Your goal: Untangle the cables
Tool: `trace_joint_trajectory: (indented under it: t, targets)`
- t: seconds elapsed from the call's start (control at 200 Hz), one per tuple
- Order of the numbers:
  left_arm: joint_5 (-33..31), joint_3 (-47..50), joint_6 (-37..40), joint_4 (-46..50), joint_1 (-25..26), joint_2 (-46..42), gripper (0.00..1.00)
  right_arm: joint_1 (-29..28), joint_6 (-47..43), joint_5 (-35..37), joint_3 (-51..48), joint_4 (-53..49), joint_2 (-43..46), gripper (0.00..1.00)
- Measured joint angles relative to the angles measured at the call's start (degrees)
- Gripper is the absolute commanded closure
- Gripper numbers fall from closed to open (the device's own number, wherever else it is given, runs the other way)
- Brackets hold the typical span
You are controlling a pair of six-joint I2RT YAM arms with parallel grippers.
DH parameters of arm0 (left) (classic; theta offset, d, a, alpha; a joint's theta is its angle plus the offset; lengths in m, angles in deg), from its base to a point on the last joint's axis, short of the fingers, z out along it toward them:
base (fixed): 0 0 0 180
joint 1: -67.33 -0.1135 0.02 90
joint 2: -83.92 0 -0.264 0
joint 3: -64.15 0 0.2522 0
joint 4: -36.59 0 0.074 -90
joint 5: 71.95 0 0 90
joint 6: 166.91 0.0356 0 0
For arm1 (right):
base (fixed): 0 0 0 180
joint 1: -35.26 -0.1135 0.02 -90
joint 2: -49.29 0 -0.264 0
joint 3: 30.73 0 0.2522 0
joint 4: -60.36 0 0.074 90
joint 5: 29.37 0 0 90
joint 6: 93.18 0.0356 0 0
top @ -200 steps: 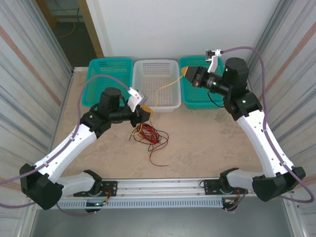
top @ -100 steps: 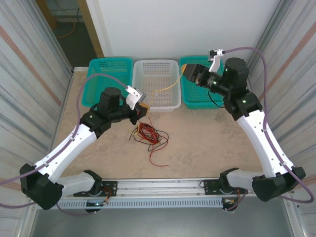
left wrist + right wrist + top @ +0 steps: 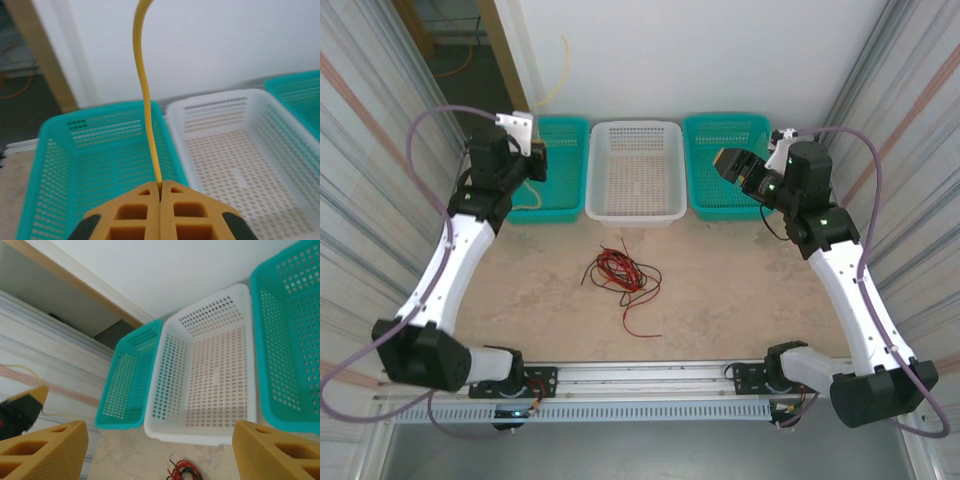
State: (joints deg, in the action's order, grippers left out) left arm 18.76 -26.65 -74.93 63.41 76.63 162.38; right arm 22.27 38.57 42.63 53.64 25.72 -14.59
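A pale yellow cable [image 3: 145, 85] rises from between the orange fingers of my left gripper [image 3: 160, 187], which is shut on it above the left teal basket [image 3: 65, 150]. In the top view the left gripper [image 3: 537, 164] is held high at the far left, and the yellow cable [image 3: 561, 70] curves up against the back wall. The red and black cables [image 3: 620, 272] lie tangled mid-table, with one red end trailing toward the near edge. My right gripper [image 3: 728, 163] hovers open over the right teal basket [image 3: 720, 205]. Its jaws [image 3: 160, 455] stand wide apart with nothing between them, and the tangle [image 3: 182, 471] lies off to their left.
A white basket [image 3: 636, 215] sits between the two teal baskets along the back of the table [image 3: 750, 290]. Corrugated walls close in both sides. A metal rail [image 3: 640, 375] with the arm bases runs along the near edge.
My right gripper opened and let go of the yellow cable, then drew back to the right. My left arm swung from mid-table up to the far left, carrying the yellow cable out of the tangle.
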Motion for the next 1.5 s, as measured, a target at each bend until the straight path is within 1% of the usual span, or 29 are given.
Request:
trace_joint_trajectory:
  t: [0.16, 0.356, 0.491, 0.526, 0.591, 0.606, 0.626, 0.686, 0.722, 0.802, 0.847, 0.872, 0.907, 0.962, 1.062, 1.167, 1.233, 1.293, 1.373, 1.443, 1.498]
  targets:
    - [-2.25, -8.83, -0.96, -1.38, -2.62, 12.66, 1.00, -0.57, 0.24, -0.66, -3.06, 0.31, 0.13, 0.29]
    - [-4.79, -18.58, -0.96, -0.28, -2.89, 25.97, 1.00, -1.27, 0.22, -1.73, -6.84, 0.48, 0.20, 0.30]
    - [-5.42, -21.66, -0.94, -0.22, -2.89, 31.74, 1.00, -1.25, 0.20, -1.73, -8.48, 0.46, 0.17, 0.30]
    - [-5.70, -21.90, -0.92, -0.07, -2.89, 32.87, 0.98, -1.22, 0.17, -1.73, -8.68, 0.52, 0.17, 0.31]
    - [-6.25, -22.08, -0.76, 0.11, -2.89, 34.88, 0.90, -1.22, 0.17, -1.75, -8.85, 0.87, 0.00, 0.31]
    - [-6.38, -22.08, -0.76, 0.15, -2.89, 35.30, 0.86, -1.22, 0.17, -1.75, -8.90, 1.01, -0.11, 0.31]
    - [-6.43, -22.08, -0.61, 0.33, -2.89, 35.87, 0.80, -1.22, 0.17, -1.75, -8.90, 1.25, -0.28, 0.32]
    - [-6.84, -22.08, -0.70, 0.66, -2.93, 37.24, 0.55, -1.22, 0.17, -1.75, -8.90, 1.77, -1.11, 0.31]
    - [-7.28, -22.08, -0.72, 0.92, -2.93, 37.97, 0.45, -1.22, 0.17, -1.75, -8.90, 2.03, -1.75, 0.31]
    - [-8.37, -22.08, -0.83, 1.81, -2.93, 38.86, 0.34, -1.22, 0.17, -1.70, -8.90, 2.34, -3.19, 0.28]
    - [-8.94, -22.08, -1.07, 2.29, -2.93, 38.93, 0.30, -1.27, 0.13, -1.51, -8.90, 2.34, -3.91, 0.25]
    - [-9.22, -22.08, -1.11, 2.38, -2.93, 38.93, 0.28, -1.38, 0.13, -1.25, -8.83, 2.25, -4.31, 0.21]
    - [-9.62, -22.08, -1.29, 2.23, -2.93, 38.84, 0.27, -1.64, 0.11, -0.63, -8.59, 1.81, -4.81, 0.19]
    - [-10.05, -22.08, -1.40, 2.08, -2.93, 38.51, 0.26, -2.38, 0.02, 1.16, -7.67, 0.39, -5.62, 0.18]
    - [-11.08, -21.62, -1.42, 2.05, -2.93, 37.24, 0.25, -5.55, -0.04, 6.99, -4.15, -3.69, -7.21, 0.19]
    - [-11.74, -17.88, -1.88, 1.68, -2.64, 32.00, 0.26, -8.20, 0.20, 11.08, -0.74, -6.51, -7.89, 0.20]
    - [-11.67, -14.10, -2.71, 2.05, -2.05, 26.18, 0.27, -8.35, 0.22, 12.15, -0.37, -6.60, -7.74, 0.26]
    - [-11.13, -10.78, -4.37, 2.21, -1.20, 20.11, 0.28, -8.26, 0.81, 12.85, -0.61, -6.56, -7.65, 0.27]
    - [-8.00, -4.31, -8.37, 1.79, 0.37, 9.31, 0.28, -8.33, 1.36, 13.92, -2.16, -5.84, -6.80, 0.26]
    - [-4.31, 1.60, -12.52, 2.12, 1.70, 0.13, 0.38, -8.76, 1.70, 15.23, -3.74, -5.84, -5.55, 0.26]
    - [-0.79, 5.84, -15.19, 2.97, 2.75, -6.16, 0.42, -9.44, 1.73, 16.55, -3.89, -6.12, -5.20, 0.26]
